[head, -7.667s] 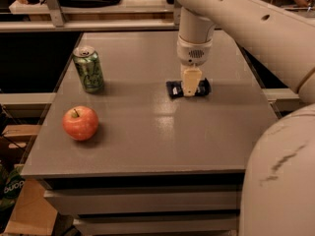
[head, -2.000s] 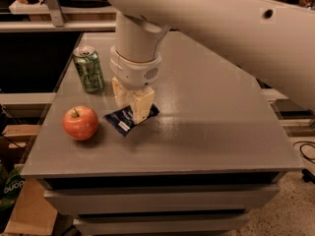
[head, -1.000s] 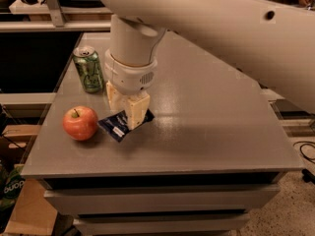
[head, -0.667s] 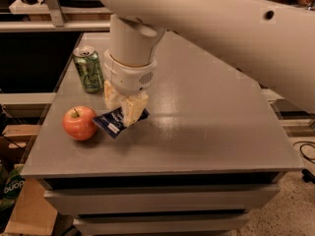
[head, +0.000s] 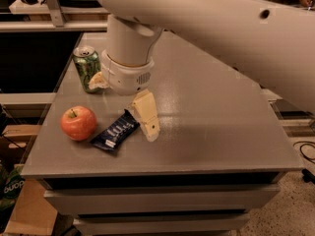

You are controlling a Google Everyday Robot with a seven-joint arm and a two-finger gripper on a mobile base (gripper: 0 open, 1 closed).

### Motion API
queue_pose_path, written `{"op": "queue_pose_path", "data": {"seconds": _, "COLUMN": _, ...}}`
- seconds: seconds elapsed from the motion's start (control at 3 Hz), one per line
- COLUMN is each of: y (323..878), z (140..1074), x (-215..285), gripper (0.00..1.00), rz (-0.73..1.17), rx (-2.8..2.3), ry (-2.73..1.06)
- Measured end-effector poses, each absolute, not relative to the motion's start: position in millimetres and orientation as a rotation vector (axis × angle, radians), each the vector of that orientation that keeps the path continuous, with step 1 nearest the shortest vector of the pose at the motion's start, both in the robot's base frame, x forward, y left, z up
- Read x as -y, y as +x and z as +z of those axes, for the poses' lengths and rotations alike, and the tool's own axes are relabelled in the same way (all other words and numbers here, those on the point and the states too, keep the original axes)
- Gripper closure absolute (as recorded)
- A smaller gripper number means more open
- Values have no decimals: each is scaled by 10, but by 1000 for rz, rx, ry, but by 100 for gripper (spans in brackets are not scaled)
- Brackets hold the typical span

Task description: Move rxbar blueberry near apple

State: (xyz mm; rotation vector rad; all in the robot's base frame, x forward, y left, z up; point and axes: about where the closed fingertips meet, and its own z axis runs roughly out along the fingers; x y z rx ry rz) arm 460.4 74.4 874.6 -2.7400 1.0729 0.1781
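Note:
The rxbar blueberry (head: 115, 132), a dark navy bar with white lettering, lies flat on the grey table (head: 211, 132), its left end close to the apple (head: 78, 123). The apple is red-orange and stands near the table's front left. My gripper (head: 123, 107) hangs just above and behind the bar with its fingers spread wide. One cream finger (head: 146, 116) is right of the bar and the other (head: 97, 80) is by the can. Nothing is between them.
A green soda can (head: 86, 68) stands upright behind the apple at the table's left edge. The large white arm (head: 221, 28) covers the back and upper right of the view. A cardboard box (head: 24, 210) is on the floor at the left.
The gripper carried the bar leftward to the apple, then opened. The bar now lies free on the table beside the apple.

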Motion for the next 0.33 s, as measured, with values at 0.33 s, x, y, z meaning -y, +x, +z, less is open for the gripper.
{"op": "queue_pose_path", "data": {"seconds": 0.33, "y": 4612, "z": 8763, "x": -736, "gripper": 0, "rz": 183, "rx": -1073, "ry": -2737}}
